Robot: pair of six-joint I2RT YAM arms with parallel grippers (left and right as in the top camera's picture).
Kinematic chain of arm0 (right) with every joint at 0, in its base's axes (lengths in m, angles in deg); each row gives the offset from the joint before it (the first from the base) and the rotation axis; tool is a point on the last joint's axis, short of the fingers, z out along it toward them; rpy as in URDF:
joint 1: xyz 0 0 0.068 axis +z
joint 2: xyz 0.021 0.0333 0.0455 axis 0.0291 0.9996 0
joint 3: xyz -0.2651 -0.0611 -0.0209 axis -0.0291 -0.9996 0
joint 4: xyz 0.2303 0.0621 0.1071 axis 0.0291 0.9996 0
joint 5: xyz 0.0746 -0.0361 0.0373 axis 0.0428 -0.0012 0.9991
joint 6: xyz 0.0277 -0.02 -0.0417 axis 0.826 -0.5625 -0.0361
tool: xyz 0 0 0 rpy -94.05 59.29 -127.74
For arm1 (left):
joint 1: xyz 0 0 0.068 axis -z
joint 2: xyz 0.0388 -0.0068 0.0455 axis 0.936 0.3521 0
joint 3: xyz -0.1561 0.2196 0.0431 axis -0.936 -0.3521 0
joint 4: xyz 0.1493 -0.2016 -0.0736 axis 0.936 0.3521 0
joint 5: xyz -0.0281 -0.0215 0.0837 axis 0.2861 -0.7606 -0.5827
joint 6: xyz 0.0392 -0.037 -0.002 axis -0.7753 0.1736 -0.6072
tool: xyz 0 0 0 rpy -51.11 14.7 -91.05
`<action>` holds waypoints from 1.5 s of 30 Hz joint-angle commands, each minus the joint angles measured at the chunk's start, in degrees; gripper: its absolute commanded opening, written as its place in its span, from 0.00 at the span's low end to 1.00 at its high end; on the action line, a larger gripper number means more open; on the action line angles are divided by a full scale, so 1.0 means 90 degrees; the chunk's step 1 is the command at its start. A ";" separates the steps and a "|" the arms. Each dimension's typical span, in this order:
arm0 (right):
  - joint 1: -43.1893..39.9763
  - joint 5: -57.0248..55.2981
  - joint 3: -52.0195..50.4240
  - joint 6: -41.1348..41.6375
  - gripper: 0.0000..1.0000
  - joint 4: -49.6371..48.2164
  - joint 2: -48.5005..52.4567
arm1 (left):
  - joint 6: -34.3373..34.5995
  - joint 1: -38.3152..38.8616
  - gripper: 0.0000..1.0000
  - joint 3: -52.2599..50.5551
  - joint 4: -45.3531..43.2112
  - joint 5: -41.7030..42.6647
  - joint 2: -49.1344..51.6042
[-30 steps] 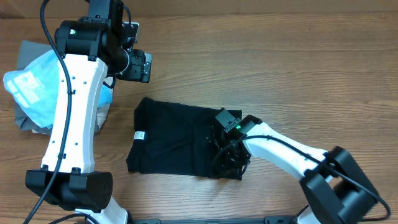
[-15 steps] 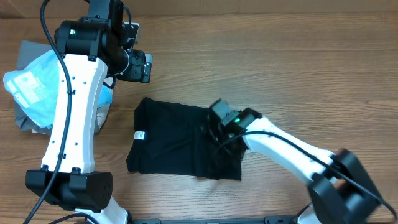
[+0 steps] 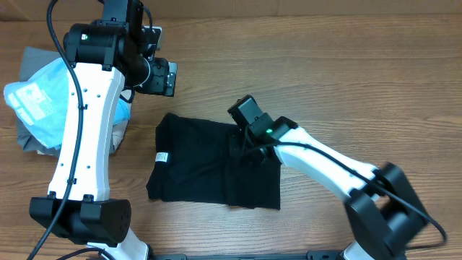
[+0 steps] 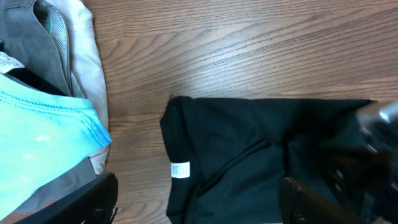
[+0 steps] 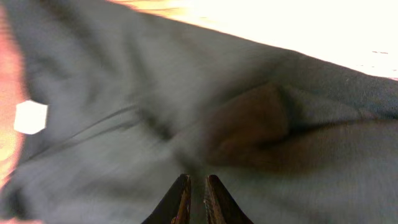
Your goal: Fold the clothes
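Note:
The black T-shirt (image 3: 202,166) lies folded into a rough rectangle on the wooden table, its white tag (image 3: 163,157) at the left edge. My right gripper (image 3: 244,146) is moving just above the shirt's upper right part. In the right wrist view its fingers (image 5: 198,186) are shut with only a thin slit between them, over blurred black fabric (image 5: 186,93). My left gripper (image 3: 159,76) hangs high above the table, behind and left of the shirt. In the left wrist view its jaws (image 4: 199,205) are wide open and empty above the shirt (image 4: 249,149) and tag (image 4: 180,169).
A light blue garment (image 3: 36,101) lies on grey folded garments (image 3: 29,137) at the table's left edge; both show in the left wrist view, blue (image 4: 37,130) and grey (image 4: 25,37). Bare wood (image 3: 346,87) lies behind and right of the shirt.
My right gripper has moved from the shirt's lower right corner up and to the left across the fabric. The shirt's outline looks the same. The left arm has not moved.

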 commanded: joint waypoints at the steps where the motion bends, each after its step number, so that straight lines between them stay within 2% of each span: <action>1: -0.0216 -0.0413 -0.0022 0.0330 0.13 -0.0401 0.0262 | -0.0121 -0.0022 0.85 0.0019 0.0005 0.0073 0.0027; 6: -0.0379 -0.0187 -0.0024 0.0325 0.07 -0.1987 0.0886 | -0.0119 -0.0022 0.85 0.0022 -0.0002 0.0073 0.0027; 9: -0.0379 0.0318 -0.0022 0.0325 0.06 -0.2312 0.1139 | -0.0119 -0.0022 0.85 0.0019 0.0061 0.0073 0.0027; 13: -0.0401 0.0386 -0.0002 0.0114 0.04 -0.1904 0.0952 | -0.0143 -0.0022 0.85 0.0019 0.0160 0.0066 0.0027; 16: -0.0522 0.0384 0.0075 -0.0549 0.05 -0.1343 0.0318 | -0.0148 -0.0024 0.85 0.0019 0.0155 0.0044 0.0027; 18: -0.0648 0.0384 0.0143 -0.1044 0.06 -0.0719 -0.0250 | -0.0151 -0.0024 0.85 0.0019 0.0148 0.0044 0.0027; 23: -0.0874 0.0571 0.0155 -0.1496 0.06 0.0979 -0.1460 | -0.0262 -0.0024 0.86 0.0019 0.0163 -0.0039 0.0027; 29: -0.0682 0.1581 0.0046 -0.2504 0.06 0.2348 -0.1598 | -0.0041 -0.0044 0.90 0.0019 0.0199 -0.0095 0.0027; 32: -0.0372 0.1622 -0.0355 -0.3330 0.07 0.2397 -0.1455 | 0.0056 -0.0107 0.94 0.0019 0.0194 -0.0092 0.0027; 38: 0.0367 0.2399 -0.0848 -0.4143 0.07 0.2152 -0.1105 | 0.0073 -0.0165 0.96 0.0019 0.0175 -0.0092 0.0027; 45: 0.1219 0.1542 -0.0855 -0.4371 0.10 0.2217 -0.0707 | 0.0073 -0.0165 0.98 0.0019 0.0180 -0.0070 0.0027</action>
